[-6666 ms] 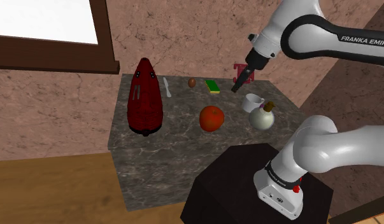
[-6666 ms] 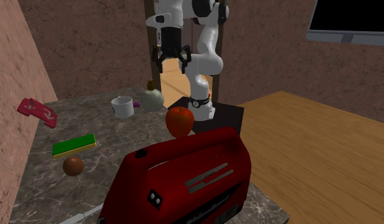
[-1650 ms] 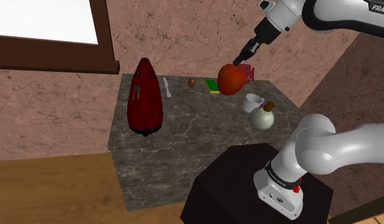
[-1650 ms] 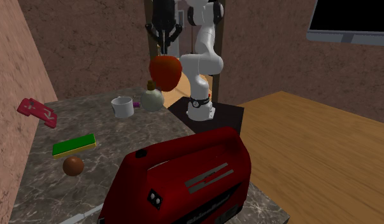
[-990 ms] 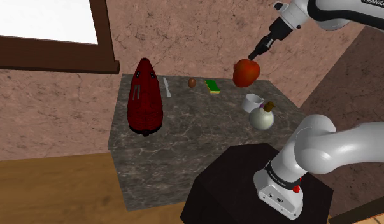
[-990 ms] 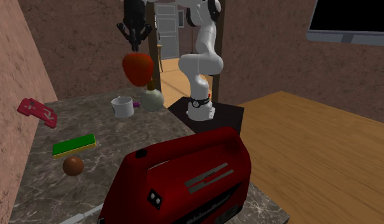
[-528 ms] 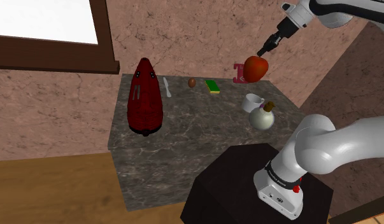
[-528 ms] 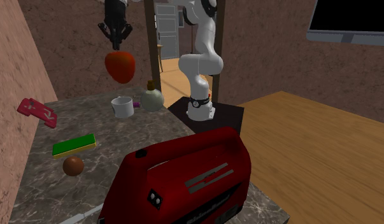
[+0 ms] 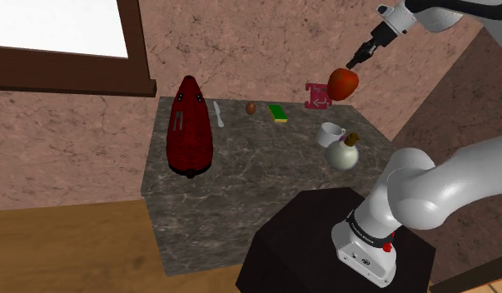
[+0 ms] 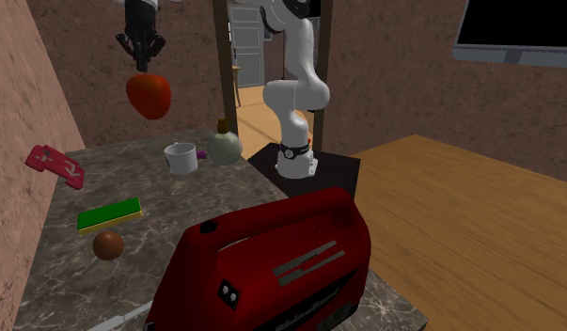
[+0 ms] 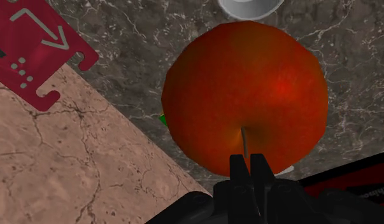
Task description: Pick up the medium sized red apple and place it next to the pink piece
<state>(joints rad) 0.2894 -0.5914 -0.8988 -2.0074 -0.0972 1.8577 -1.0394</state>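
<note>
A red apple hangs in the air above the far end of the marble table. My black gripper is shut on its stem, just above it. In the second exterior view the apple hangs under the gripper, high over the table and right of the wall. The pink piece leans against the wall, just left of the apple in the shoulder view. In the wrist view the fingers pinch the stem of the apple, and the pink piece lies beyond it by the wall.
A red toaster stands at the table's left in the shoulder view. A white utensil, a small brown ball and a green sponge lie along the wall. A white cup and a round flask stand below the apple.
The gripper has carried the apple further to the shoulder view's right and slightly up, closer to the wall; in the second exterior view it has moved left. The grip is unchanged.
</note>
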